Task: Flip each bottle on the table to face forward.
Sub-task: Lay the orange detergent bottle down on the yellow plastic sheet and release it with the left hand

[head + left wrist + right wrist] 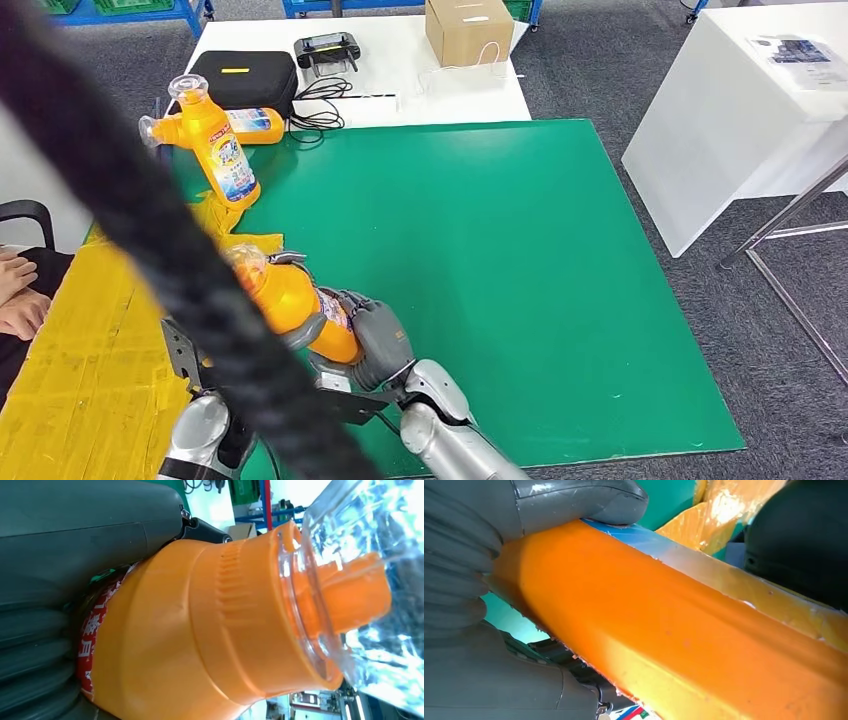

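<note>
1. bottle (290,300), orange with a clear cap, lay tilted near the green mat's (480,280) front-left corner; we held it in both our left hand (300,330) and right hand (375,340).
2. two more bottles (222,140) were far left; a black cable (150,230) blocked our view.

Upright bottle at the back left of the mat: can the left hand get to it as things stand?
Probably not yet. The left hand and the right hand both grip the held bottle near the robot. The upright bottle stands farther back by a lying bottle; the mat between looks free.
</note>
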You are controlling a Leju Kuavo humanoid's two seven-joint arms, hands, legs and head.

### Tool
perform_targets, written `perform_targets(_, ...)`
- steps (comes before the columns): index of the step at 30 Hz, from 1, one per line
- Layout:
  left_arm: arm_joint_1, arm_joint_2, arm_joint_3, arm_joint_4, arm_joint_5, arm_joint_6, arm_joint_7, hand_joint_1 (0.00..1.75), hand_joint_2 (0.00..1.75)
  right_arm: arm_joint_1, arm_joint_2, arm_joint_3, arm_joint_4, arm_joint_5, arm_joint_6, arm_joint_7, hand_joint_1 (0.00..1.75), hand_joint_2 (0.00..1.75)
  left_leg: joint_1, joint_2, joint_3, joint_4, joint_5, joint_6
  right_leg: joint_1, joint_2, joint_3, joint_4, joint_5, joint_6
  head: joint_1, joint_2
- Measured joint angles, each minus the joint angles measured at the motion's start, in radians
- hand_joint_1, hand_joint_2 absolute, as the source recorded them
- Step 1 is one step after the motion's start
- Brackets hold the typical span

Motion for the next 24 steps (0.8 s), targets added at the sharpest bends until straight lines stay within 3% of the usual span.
perform_targets(3,-0.009,-0.006,-0.003,0.003,-0.011,0.006,0.001,1.75,1.75,0.021,-0.002,-0.007,-0.035,-0.041,0.013,-0.013,0.07,1.75,0.000,0.000,0.000,0.000,0.000,0.000,0.000,0.000,0.000,0.000,0.000,0.000,0.000,0.000)
perform_targets(4,-0.012,-0.008,-0.004,0.005,-0.014,0.007,0.003,1.75,1.75,0.030,-0.003,-0.010,-0.050,-0.058,0.023,-0.019,0.00,1.75,0.000,0.000,0.000,0.000,0.000,0.000,0.000,0.000,0.000,0.000,0.000,0.000,0.000,0.000)
perform_targets(12,-0.046,-0.006,0.006,0.012,-0.146,0.129,0.006,1.75,1.75,0.120,-0.025,-0.068,-0.278,-0.241,0.157,-0.033,0.00,1.75,0.000,-0.001,-0.001,0.000,0.000,0.000,0.000,0.000,0.000,0.000,0.000,0.000,0.000,0.000)
perform_targets(15,-0.061,-0.005,0.015,0.012,-0.349,0.308,0.008,1.75,1.75,0.142,-0.029,-0.095,-0.346,-0.296,0.187,-0.030,0.00,1.75,0.000,-0.001,-0.001,0.000,0.000,0.000,0.000,0.000,0.000,0.000,0.000,0.000,0.000,0.000)
perform_targets(17,-0.084,0.006,0.031,0.021,-0.612,0.503,0.042,1.75,1.75,0.153,-0.033,-0.122,-0.397,-0.376,0.232,-0.022,0.00,0.87,0.000,-0.001,-0.001,0.000,0.000,0.000,0.000,0.000,0.000,0.000,0.000,0.000,0.000,0.000)
perform_targets(19,-0.131,0.039,0.059,0.073,-0.870,0.628,0.113,1.75,1.75,0.157,-0.041,-0.157,-0.446,-0.461,0.286,-0.009,0.00,0.00,0.000,-0.001,0.000,0.000,0.001,0.000,0.000,-0.001,0.001,0.000,0.000,0.000,0.000,0.000)
perform_targets(23,-0.233,0.132,0.123,0.285,-1.121,0.712,0.203,1.75,1.75,0.158,-0.056,-0.221,-0.510,-0.582,0.379,0.018,0.00,1.75,0.000,0.001,0.001,0.000,0.001,-0.001,0.000,0.001,0.001,0.001,0.001,0.000,0.000,0.000)
perform_targets(24,-0.256,0.158,0.134,0.347,-1.183,0.740,0.233,1.75,1.75,0.157,-0.061,-0.234,-0.517,-0.615,0.405,0.029,0.00,1.75,0.001,0.002,0.001,0.000,0.002,-0.001,0.001,0.002,0.001,0.001,0.001,-0.001,0.000,0.000)
